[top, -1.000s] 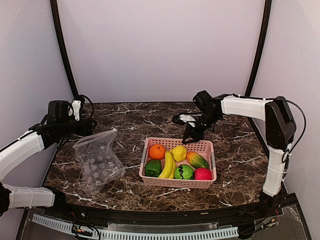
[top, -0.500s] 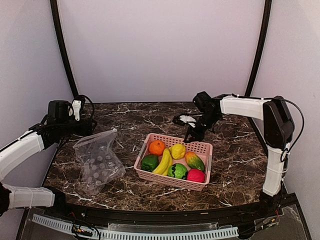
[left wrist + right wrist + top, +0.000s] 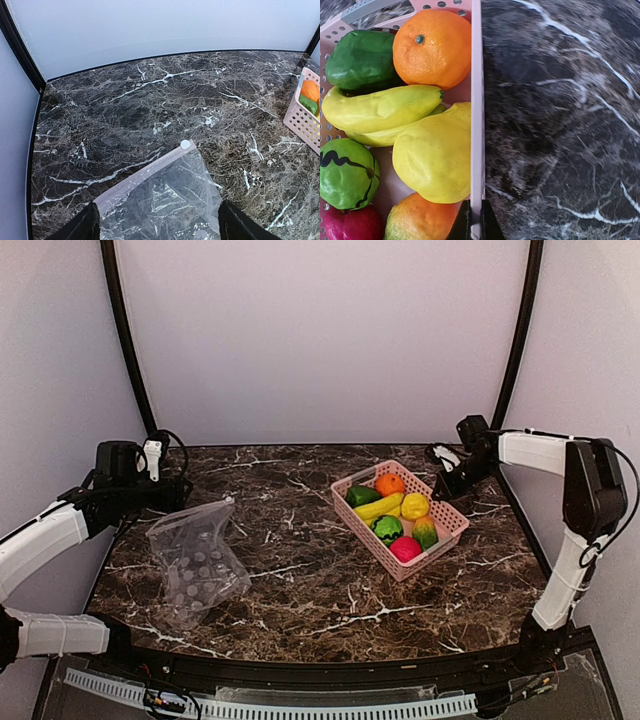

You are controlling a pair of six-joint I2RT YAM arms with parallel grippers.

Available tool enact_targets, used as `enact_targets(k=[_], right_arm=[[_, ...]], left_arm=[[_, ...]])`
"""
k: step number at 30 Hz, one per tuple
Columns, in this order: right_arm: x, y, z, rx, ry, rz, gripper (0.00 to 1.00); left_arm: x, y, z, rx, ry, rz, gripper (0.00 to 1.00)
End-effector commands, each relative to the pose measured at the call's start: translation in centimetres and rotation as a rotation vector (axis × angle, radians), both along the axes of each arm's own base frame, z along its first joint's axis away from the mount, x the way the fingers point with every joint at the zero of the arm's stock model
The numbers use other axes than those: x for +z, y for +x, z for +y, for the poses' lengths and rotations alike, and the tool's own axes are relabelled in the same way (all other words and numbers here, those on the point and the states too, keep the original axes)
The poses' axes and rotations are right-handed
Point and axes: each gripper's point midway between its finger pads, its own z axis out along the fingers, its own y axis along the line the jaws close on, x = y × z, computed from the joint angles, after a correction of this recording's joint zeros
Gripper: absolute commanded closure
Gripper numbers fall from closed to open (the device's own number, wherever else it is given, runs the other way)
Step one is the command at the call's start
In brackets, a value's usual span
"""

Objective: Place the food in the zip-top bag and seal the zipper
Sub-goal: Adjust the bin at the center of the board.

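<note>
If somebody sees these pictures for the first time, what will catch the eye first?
The pink basket full of bright toy fruit stands out against the dark marble table. It sits at an angle toward the far right, and the right hand is shut on its rim. On the left lies the clear dotted bag, empty, with the open left hand over its far edge.

No legible text, label, brand, number or sign on any surface in any view.
</note>
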Motion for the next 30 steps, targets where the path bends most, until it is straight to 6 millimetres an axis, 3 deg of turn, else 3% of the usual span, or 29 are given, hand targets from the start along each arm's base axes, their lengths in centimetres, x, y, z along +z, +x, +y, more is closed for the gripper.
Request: enact_targets(k=[1,3,7,11,17,26,30], right_arm=[[-0.1,0.7,-4.0,-0.323,-0.019,-0.015,1.0],[-0.4,0.7,-5.4,-0.413,-0.001,-0.004,1.0],[-0.5,0.0,-6.1,-0.472,0.037,0.011,1.0],[-0.4,-1.9,-5.5,-0.46,0.075,0.065,1.0],[-0.7,-4.4,-4.2,-0.379,0.129,0.114,0.89],[-1.3,-6.8,-3.7,-0.333,0.152,0.141,1.0],[-0.9,-7.7,-4.8,-0.381,0.108,0.136,1.0]], left_arm=[[0.0,0.0,0.4,0.017,0.012,0.002,0.2],[0.0,-0.1,0.4,0.015,0.012,0.003,0.2],[0.0,-0.1,0.4,0.016,0.015,0.001,0.19],[-0.3,0.0,0.5,0.023,0.015,0.009,0.19],[-0.9,0.2,0.4,0.026,0.007,0.029,0.18],[-2.1,0.5,0.2,0.024,0.009,0.064,0.18],[-2.6,0.6,0.3,0.034,0.007,0.079,0.18]])
